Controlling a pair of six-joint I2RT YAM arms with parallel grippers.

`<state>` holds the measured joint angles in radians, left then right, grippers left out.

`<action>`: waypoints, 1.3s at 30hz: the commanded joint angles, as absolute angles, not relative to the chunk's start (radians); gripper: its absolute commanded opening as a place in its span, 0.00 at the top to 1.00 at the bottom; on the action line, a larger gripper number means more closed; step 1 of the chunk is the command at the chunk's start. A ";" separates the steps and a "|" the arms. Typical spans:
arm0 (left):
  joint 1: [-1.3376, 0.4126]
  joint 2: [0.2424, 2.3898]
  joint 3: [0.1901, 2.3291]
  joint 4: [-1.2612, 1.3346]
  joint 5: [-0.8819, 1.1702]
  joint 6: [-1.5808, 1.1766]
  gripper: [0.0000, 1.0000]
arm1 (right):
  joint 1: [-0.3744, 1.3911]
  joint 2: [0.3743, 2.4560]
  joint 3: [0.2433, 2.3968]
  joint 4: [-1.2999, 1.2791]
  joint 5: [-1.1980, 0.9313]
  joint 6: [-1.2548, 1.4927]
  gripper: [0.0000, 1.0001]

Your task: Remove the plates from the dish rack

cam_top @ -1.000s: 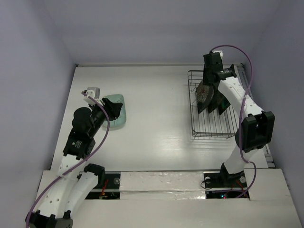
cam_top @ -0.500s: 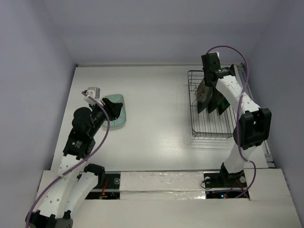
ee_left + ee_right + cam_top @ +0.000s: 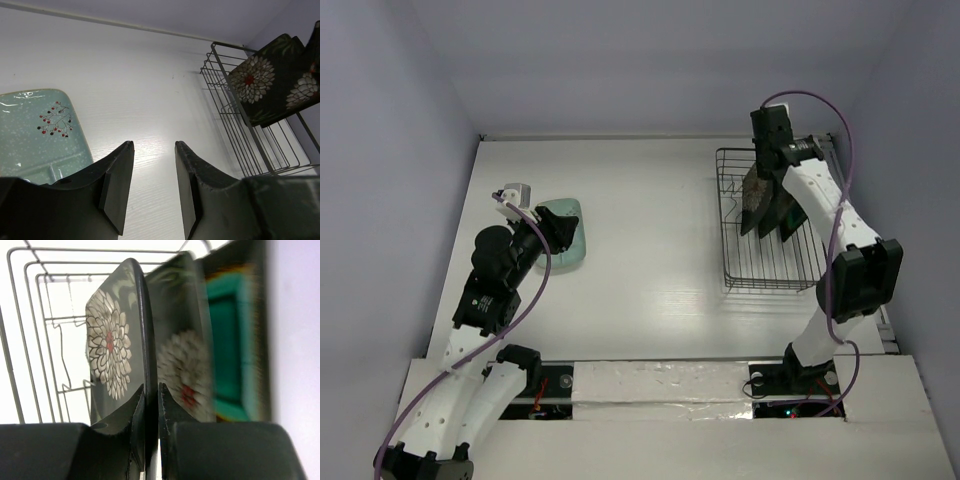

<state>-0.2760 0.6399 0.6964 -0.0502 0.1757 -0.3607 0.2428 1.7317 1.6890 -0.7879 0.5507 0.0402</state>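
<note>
the mint plate [image 3: 566, 214] lies flat on the counter [image 3: 650, 230] by the left hand [image 3: 153, 150], which gapes empty. three plates stand in the dish rack [image 3: 765, 270]. the right hand [image 3: 151, 400] pinches the leftmost flowered plate [image 3: 112, 350] by its rim, so lifting it straight clear of the rack looks next. its foot in the rack is hidden, and the teal plate [image 3: 227, 345] is blurred.

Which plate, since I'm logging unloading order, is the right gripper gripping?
The outer flowered plate, at the row's end: the right gripper pinches its rim. The second flowered plate and teal-centred plate stand beside it, free.
</note>
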 commanded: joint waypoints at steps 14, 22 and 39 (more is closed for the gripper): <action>-0.282 0.632 0.730 -0.006 0.189 -0.357 0.64 | 0.362 1.333 1.682 -0.532 0.351 0.173 1.00; -0.273 0.627 0.729 -0.008 0.183 -0.356 0.64 | 0.517 1.426 1.416 -0.146 0.054 0.429 1.00; -0.273 0.629 0.729 -0.006 0.187 -0.356 0.64 | 0.549 1.716 1.109 0.236 -0.068 0.695 1.00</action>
